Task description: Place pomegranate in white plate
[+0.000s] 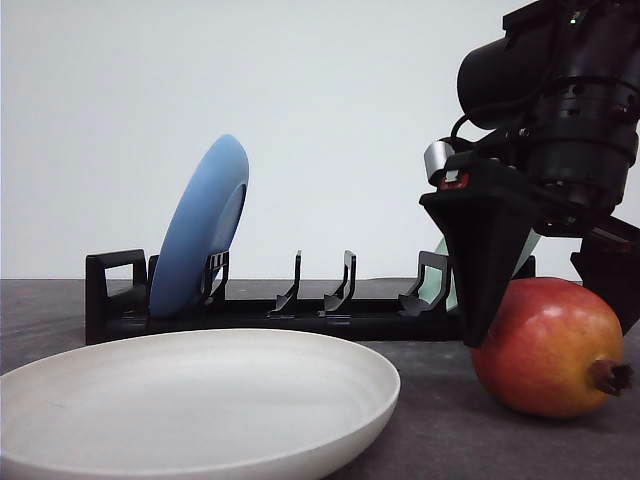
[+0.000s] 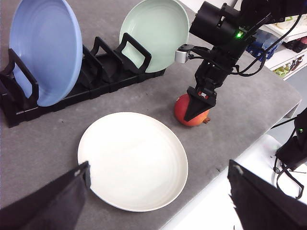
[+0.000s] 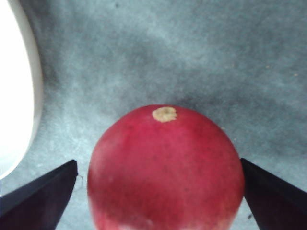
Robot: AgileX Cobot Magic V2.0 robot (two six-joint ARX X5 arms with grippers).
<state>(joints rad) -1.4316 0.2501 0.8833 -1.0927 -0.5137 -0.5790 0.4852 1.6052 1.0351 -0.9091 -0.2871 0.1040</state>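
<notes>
Grey felt is covering the table [image 2: 53,143], and the pomegranate [image 1: 548,347] is sitting on it just beside the white plate [image 1: 190,400], not yet lifted. I am holding my right gripper [image 3: 158,196] spread around the fruit, a finger standing off each flank. Gripping, carrying and setting down in the plate are all remaining.

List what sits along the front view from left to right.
Blue plate → white plate → right gripper with its jaws on either side of the pomegranate.
</notes>
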